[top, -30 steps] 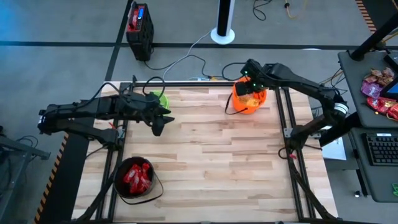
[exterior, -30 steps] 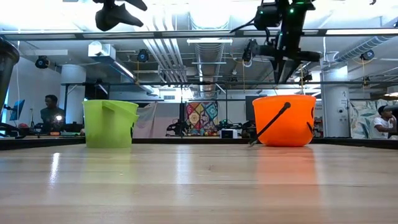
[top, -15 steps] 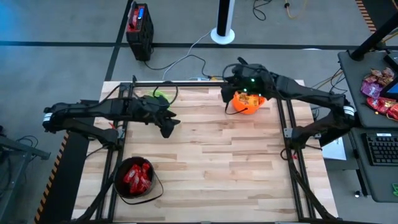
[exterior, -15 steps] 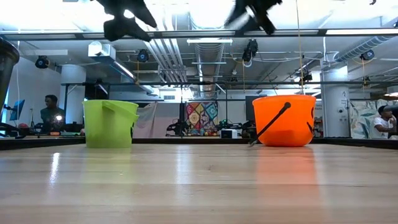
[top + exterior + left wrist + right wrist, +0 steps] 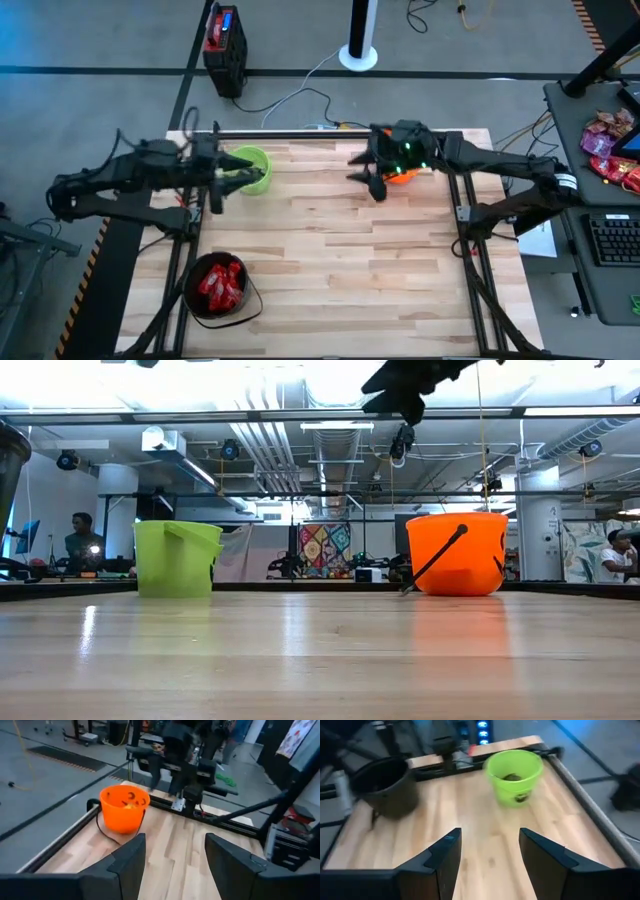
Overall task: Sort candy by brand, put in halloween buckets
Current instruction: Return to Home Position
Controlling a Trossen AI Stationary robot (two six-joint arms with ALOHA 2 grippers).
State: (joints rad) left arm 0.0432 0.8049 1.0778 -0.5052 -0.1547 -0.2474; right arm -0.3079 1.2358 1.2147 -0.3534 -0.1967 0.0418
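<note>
The wooden table point(image 5: 340, 260) is the landmark. On the grey floor beyond its far edge stand a black-and-red case point(image 5: 225, 48) and a white pole base point(image 5: 358, 52). Right of the table, a dark desk point(image 5: 600, 290) carries a pile of pink-red packets point(image 5: 608, 150) and a keyboard point(image 5: 612, 240). In the room far behind the table are 2 people, 1 at each side point(image 5: 82, 540) point(image 5: 612, 552), and a patterned hanging point(image 5: 325, 547) between them.

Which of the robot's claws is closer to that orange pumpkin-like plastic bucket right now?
Right. The right gripper hangs just beside the orange pumpkin-like plastic bucket; the left gripper is across the table, at the lime green plastic bucket.
</note>
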